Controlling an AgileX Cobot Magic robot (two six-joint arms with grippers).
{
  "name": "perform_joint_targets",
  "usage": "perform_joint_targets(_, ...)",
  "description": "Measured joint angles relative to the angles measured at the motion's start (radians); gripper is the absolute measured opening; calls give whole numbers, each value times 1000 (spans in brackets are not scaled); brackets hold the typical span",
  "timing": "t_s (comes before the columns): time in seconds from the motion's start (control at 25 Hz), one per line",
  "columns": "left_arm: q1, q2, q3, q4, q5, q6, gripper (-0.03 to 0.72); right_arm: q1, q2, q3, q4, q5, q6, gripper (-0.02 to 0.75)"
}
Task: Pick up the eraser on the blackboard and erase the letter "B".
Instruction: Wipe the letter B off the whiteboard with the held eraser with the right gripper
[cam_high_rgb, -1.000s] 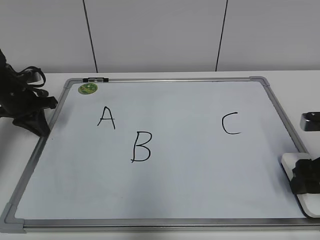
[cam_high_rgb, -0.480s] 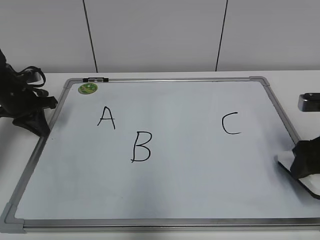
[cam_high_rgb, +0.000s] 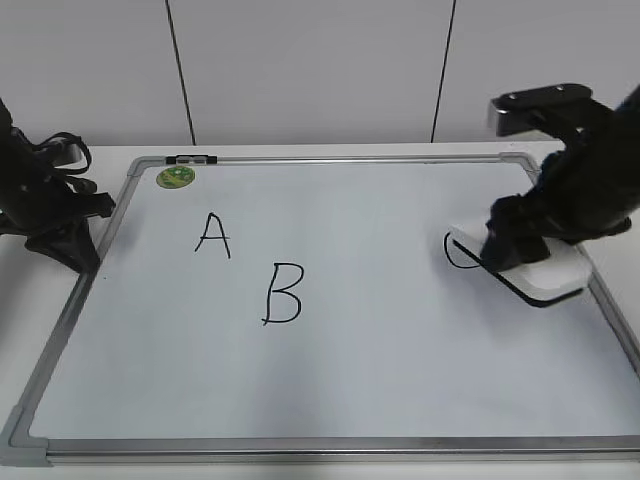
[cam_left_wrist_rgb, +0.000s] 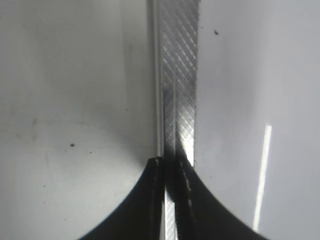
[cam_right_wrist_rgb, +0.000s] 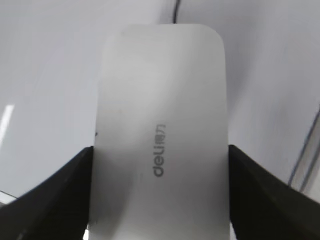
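The blackboard (cam_high_rgb: 380, 370) is a large white board with a silver frame, lying flat on the table. The black letter "B" (cam_high_rgb: 283, 293) is drawn left of its middle. My right gripper (cam_high_rgb: 512, 248) is shut on the white eraser (cam_high_rgb: 556, 276) and holds it tilted above the board, over the black "C" (cam_high_rgb: 457, 262). In the right wrist view the eraser (cam_right_wrist_rgb: 160, 135) fills the frame between the two jaws (cam_right_wrist_rgb: 160, 192), grey lettering on top. My left gripper (cam_high_rgb: 62, 245) rests at the board's left frame; its jaws (cam_left_wrist_rgb: 170, 165) are closed over the frame strip (cam_left_wrist_rgb: 179, 75).
A black "A" (cam_high_rgb: 212, 235) stands up-left of the "B". A small round green magnet (cam_high_rgb: 175, 177) sits at the board's far left corner, next to a dark clip (cam_high_rgb: 190, 159) on the frame. A white panelled wall (cam_high_rgb: 320, 70) rises behind the table.
My right gripper has lifted the eraser from the board's near right edge and carried it up and to the left, over the "C". The left arm has not moved.
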Motion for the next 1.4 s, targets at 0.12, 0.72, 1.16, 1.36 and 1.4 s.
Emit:
perform_joint_targets(0.12,0,0,0,0,0,0,27,84,2,-54,-2,-31,0,554)
perform_joint_targets(0.72,0,0,0,-6,2,0,29,311,253,-231,-23,-192,-32,554)
perform_joint_targets(1.16,0,0,0,-7,2,0,33,342,495,-396,-27,-282,-113,554)
perform_joint_targets(1.36,0,0,0,-7,2,0,35,344,552,-417,-34,-294,-125,554)
perform_joint_targets(1.4,0,0,0,-7,2,0,35,344,555,-419,-35,-294,-126,553)
